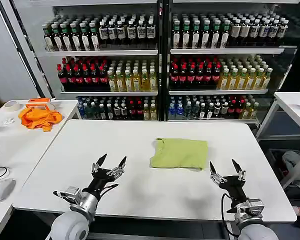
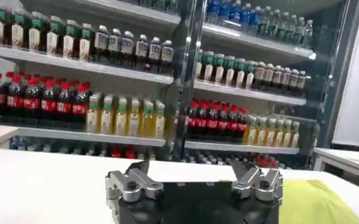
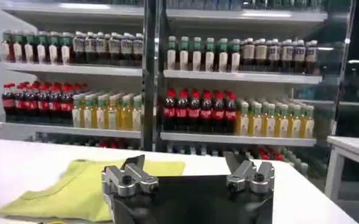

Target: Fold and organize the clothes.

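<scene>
Lime-green cotton T-shirt (image 1: 179,153), folded, on the white tabletop (image 1: 140,145).
Left tool (image 1: 110,162) and right tool (image 1: 225,167) hover near the front edge (fingers spread wide, holding nothing), flanking the shirt.

Black pointed-finger end effector (image 1: 109,164), silver knuckles, apparently screwed.

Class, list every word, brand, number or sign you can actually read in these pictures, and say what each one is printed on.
No text reads clearly enough to quote.
Bottle labels on the shelves: too small and blurred to read.
Folded lime T-shirt on the white table: no print visible.
Orange cloth on the side table: no text.
Left gripper and right gripper: no markings legible.
</scene>
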### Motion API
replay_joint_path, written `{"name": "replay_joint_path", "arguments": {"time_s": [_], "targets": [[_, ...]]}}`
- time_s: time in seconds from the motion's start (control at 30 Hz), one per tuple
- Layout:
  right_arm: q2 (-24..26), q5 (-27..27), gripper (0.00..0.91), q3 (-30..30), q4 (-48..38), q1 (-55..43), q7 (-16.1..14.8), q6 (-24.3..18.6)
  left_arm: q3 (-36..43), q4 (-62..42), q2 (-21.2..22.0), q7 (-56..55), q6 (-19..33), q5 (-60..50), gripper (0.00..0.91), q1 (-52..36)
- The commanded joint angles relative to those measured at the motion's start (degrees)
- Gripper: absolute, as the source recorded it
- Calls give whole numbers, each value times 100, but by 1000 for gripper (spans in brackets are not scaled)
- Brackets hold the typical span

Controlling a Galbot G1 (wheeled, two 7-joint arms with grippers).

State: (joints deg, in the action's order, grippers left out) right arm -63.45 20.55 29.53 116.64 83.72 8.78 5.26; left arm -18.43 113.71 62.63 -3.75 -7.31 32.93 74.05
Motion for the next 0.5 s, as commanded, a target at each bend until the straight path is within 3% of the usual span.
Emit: {"name": "replay_joint_path", "arguments": {"time_s": [0.03, 0.33, 0.5], "targets": [[-18, 28, 907, 53, 173, 129, 35, 108, -12, 49, -36, -3, 3, -57, 907, 73], [-22, 97, 907, 94, 341, 182, -88, 65, -19, 40, -76, 2, 17, -48, 907, 72], [-68, 406, 907, 111, 256, 86, -66, 175, 17, 31, -57, 10, 28, -66, 907, 83]]}}
